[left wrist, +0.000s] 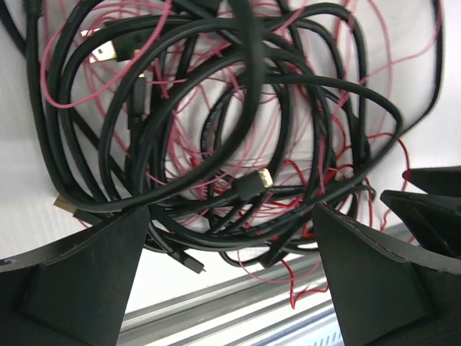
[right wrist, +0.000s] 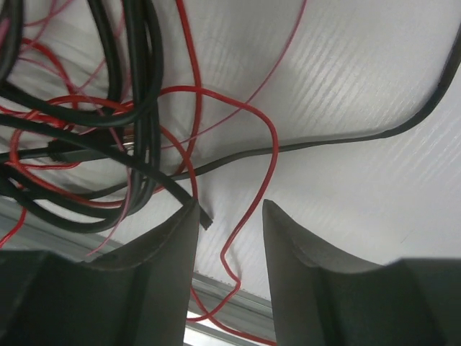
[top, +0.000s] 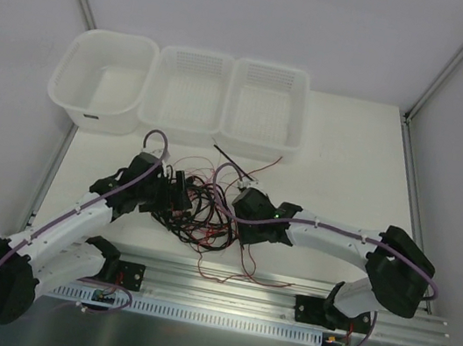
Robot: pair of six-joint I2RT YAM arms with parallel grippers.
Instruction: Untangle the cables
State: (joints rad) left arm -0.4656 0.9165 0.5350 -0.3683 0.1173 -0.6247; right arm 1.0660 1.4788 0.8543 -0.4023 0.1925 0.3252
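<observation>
The cables lie in one tangled heap on the white table between my two grippers: black ones with small plug ends and finer red and pinkish wires. My left gripper is at the heap's left edge. In the left wrist view it is wide open, with the black coils just ahead of the fingers and nothing held. My right gripper is at the heap's right edge. In the right wrist view it is open, with a red wire hanging loose between its fingers and a black cable end beside the left finger.
A solid white tub and two white mesh baskets stand in a row at the back. An aluminium rail runs along the near edge, and red wire loops trail onto it. Part of the right gripper shows in the left wrist view.
</observation>
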